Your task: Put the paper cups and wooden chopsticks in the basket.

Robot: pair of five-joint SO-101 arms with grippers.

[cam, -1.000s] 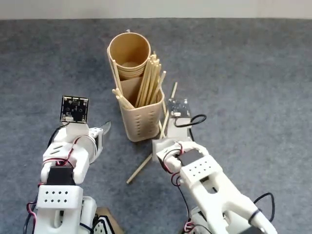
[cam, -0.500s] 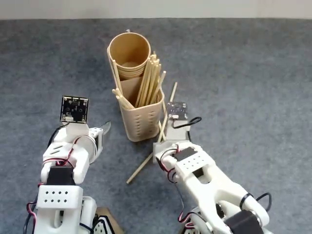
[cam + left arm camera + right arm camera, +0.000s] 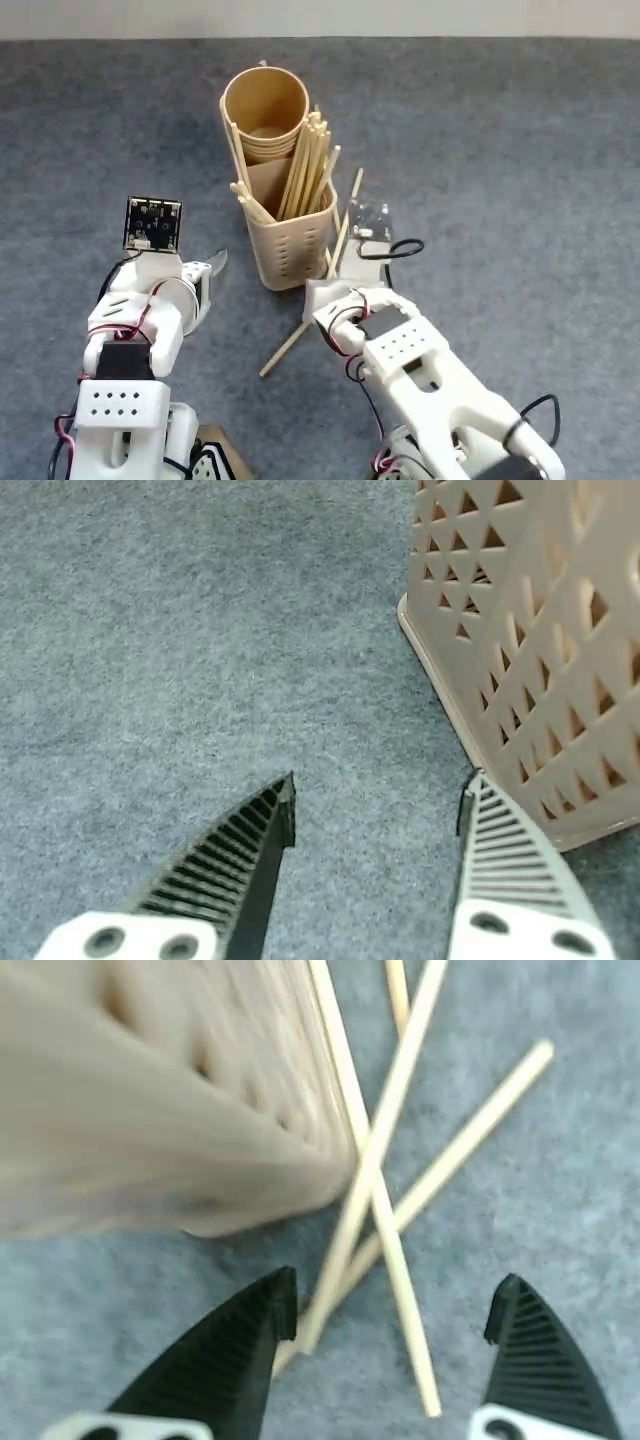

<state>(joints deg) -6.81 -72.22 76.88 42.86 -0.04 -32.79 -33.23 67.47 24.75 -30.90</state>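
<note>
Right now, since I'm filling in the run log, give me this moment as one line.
left gripper open beside basket | right gripper open over loose wooden chopsticks | paper cups in basket

A robotics lab or workshop test station is indicated rather than a home. The bench (image 3: 520, 150) is covered with grey, carpet-like felt, and a pale strip (image 3: 320, 18) is seen along its far edge; whether it is a wall or a rim cannot be told. Two small white arms, the left arm (image 3: 135, 330) and the right arm (image 3: 420, 370), are mounted side by side at the near edge. Their shells are perforated, and red and black wires (image 3: 347, 340) are left exposed at the joints. A bare camera board (image 3: 153, 224) is fixed on the left arm's wrist. Everyday goods are set near the bench's middle: a basket (image 3: 290, 245) with paper cups (image 3: 265, 105) and wooden chopsticks (image 3: 305, 165).
</note>
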